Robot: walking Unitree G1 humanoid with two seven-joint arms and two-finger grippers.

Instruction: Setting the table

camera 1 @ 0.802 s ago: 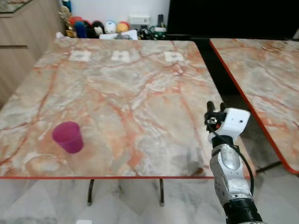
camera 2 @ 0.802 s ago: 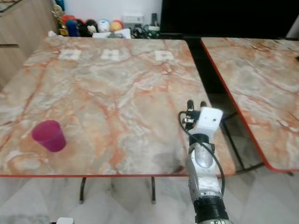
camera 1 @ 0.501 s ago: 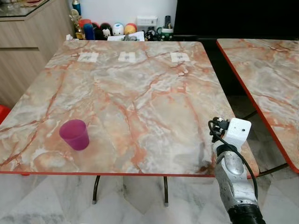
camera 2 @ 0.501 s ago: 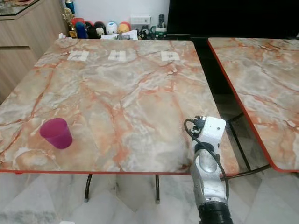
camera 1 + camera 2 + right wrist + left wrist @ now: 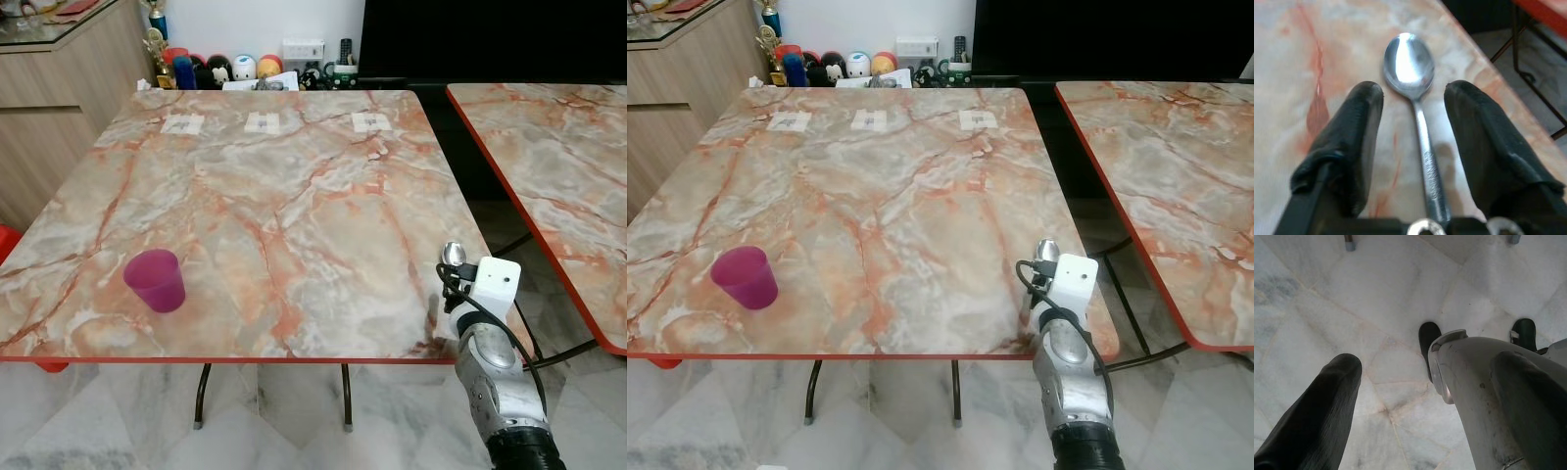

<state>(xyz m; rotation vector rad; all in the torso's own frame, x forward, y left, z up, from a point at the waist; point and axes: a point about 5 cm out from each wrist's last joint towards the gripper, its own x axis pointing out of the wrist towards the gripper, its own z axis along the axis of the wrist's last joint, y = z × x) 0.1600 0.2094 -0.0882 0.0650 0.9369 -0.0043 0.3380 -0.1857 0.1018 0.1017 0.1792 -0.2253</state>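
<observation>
The spoon lies flat on the marble surface by its right edge, near the front right corner, its long axis running front to back with the bowl pointing toward the far edge. It is shiny bare metal with an oval bowl and a slim stamped handle. The right gripper is open, one finger either side of the handle, not touching it; the left gripper hangs open over the floor.

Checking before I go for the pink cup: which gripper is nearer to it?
Likely left: the left gripper hangs over the floor on the pink cup's side. The right gripper is across the table, fingers open around a spoon.
</observation>
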